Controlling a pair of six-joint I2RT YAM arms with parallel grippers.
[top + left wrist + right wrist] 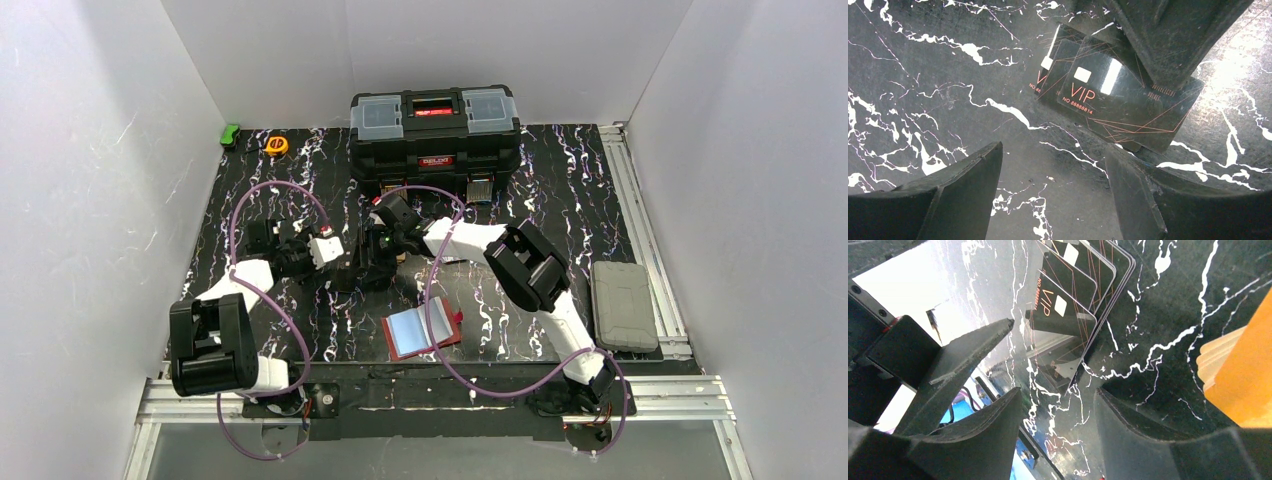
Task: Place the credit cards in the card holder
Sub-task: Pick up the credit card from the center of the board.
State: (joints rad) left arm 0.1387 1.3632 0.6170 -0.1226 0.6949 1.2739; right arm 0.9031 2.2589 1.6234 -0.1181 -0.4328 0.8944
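A fanned pile of black credit cards (1118, 100) with orange "VIP" print lies flat on the marble table just beyond my left gripper (1048, 165), which is open and empty. The same cards show in the right wrist view (1068, 295), ahead of my open, empty right gripper (1058, 405). The card holder, orange and pale (1243, 365), lies at that view's right edge. From above, the two grippers (345, 272) (380, 255) meet nose to nose at mid-table and hide the cards. A red notebook lies open near the front edge, pale pages up.
A big black toolbox (435, 130) stands at the back centre. A grey case (622, 305) lies at the right. A yellow tape measure (276, 145) and a green object (230, 135) sit at the back left. The right gripper's dark finger (1163, 35) looms over the black cards.
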